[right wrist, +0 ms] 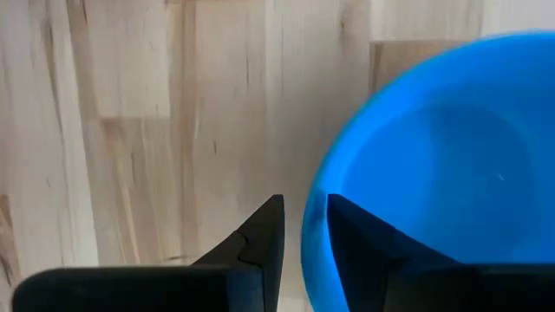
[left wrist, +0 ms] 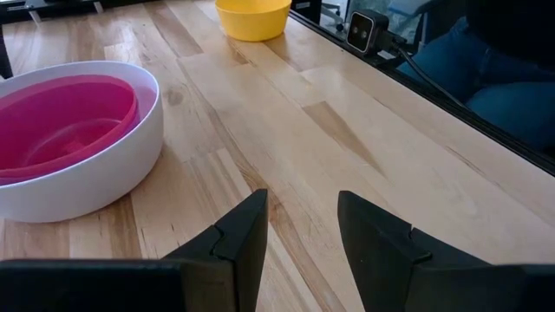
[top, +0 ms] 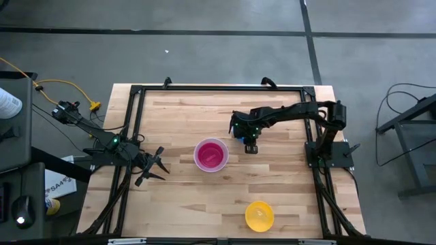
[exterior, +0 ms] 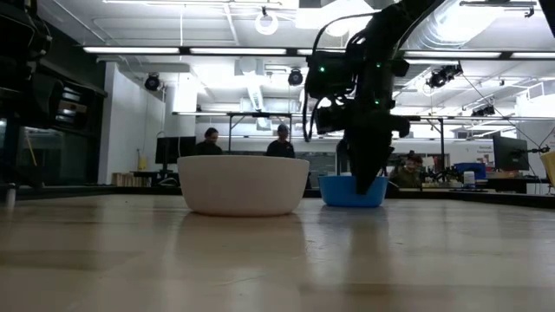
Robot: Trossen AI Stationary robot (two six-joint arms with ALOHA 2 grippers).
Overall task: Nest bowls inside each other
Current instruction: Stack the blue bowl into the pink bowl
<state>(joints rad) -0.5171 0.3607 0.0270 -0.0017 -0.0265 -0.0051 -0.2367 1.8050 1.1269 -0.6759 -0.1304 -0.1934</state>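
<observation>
A blue bowl [right wrist: 434,147] stands on its base on the table, right of centre. My right gripper [right wrist: 305,208] points down over its rim [right wrist: 314,204], open. One finger is inside the bowl and one outside, and a strip of table shows between the outer finger and the rim. Left of it a white bowl [exterior: 243,184] stands on the table with a red-pink bowl [top: 210,155] nested in it. A yellow bowl [top: 259,216] stands alone near the front edge. My left gripper [top: 158,168] waits open at the table's left, apart from the white bowl [left wrist: 95,173].
A black metal frame [top: 136,109] runs around the table's edges. In the low view, people and desks show in the room far behind the table. Bare wood lies between the white bowl and the yellow bowl [left wrist: 252,17].
</observation>
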